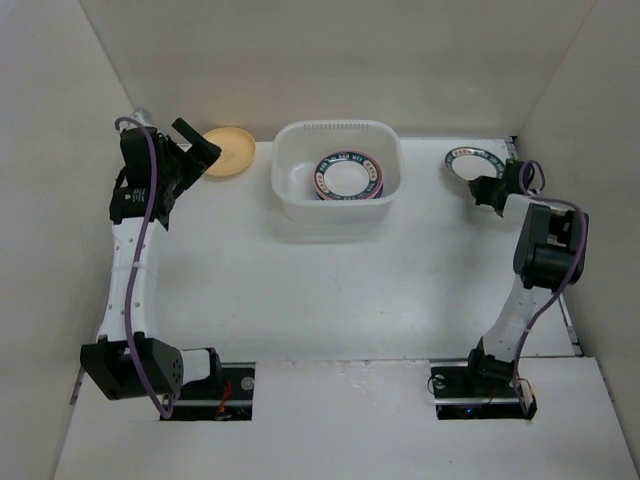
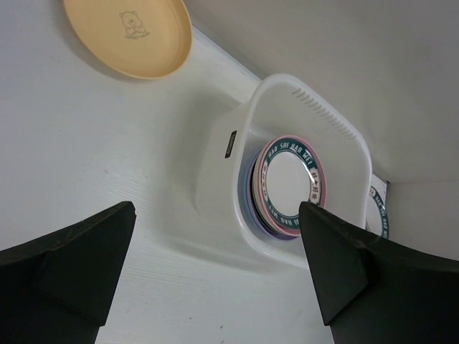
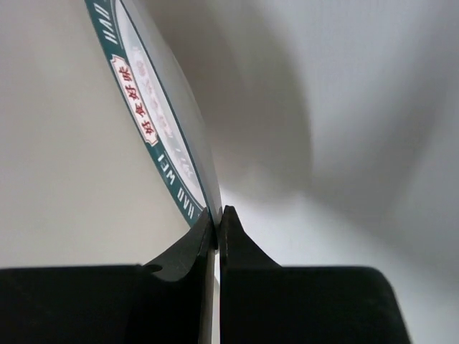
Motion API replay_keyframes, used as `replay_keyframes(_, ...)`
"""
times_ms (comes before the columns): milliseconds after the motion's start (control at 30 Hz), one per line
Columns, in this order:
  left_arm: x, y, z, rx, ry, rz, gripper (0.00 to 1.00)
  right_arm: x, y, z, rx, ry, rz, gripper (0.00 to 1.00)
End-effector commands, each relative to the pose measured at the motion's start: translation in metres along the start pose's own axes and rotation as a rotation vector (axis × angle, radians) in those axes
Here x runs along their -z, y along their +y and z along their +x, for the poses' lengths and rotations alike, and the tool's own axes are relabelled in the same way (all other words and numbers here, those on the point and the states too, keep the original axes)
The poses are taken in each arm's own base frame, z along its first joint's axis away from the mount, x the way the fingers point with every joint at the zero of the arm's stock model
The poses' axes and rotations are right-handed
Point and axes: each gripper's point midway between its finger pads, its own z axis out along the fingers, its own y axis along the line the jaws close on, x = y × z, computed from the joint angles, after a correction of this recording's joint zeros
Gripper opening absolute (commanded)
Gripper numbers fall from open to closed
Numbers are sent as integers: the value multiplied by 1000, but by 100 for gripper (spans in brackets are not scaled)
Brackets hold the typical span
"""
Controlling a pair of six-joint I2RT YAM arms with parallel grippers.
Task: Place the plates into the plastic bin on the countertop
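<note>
Figure: the two arms over the table [image 1: 330, 290], read from near to far. On your right, the right gripper [image 3: 217, 222] had its jaws pressed together on the very edge of a teal-rimmed plate [image 3: 149, 132], with only a narrow bite of the rim between them. These views did not show whether the plate had cleared the table. At mid-table stood the plastic bin [image 1: 340, 124], which held a stack of plates [image 1: 348, 176] with another teal-rimmed one on top. On your left, the left gripper [image 2: 216, 215] hung with its jaws spread wide and nothing between them. It was high above the table, to the left of the yellow plate [image 1: 228, 152], which lay flat close to the back wall [image 1: 340, 60]. You could judge these plates stiff, thin and probably light, with a glossy surface that would slip under a shallow pinch. A plate held by one edge would tend to swing about the jaws. The rim was the only place to take hold, with one finger under the lip and one above, seated deeper than the present bite. The material could not be told, so you were wise to treat the rims as liable to chip and lower each plate onto the stack.
</note>
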Motion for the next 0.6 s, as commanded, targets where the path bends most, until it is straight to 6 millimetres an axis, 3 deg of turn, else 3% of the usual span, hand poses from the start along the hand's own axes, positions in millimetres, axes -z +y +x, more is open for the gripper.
replay_keyframes(0,-16,17,5,36,-5,-48,100,68,66,57,63,100,-238,0)
replay_keyframes(200,-42,46,22,92,15,-106,100,181,122,133,292,203,-486,0)
replay_keyframes(333,-55,67,36,132,34,-152,100,233,144,192,441,323,-581,0)
replay_keyframes(467,-65,85,44,170,37,-192,100,252,135,254,569,501,-590,0)
replay_keyframes(567,-79,96,47,214,39,-214,100,244,103,303,689,687,-515,0)
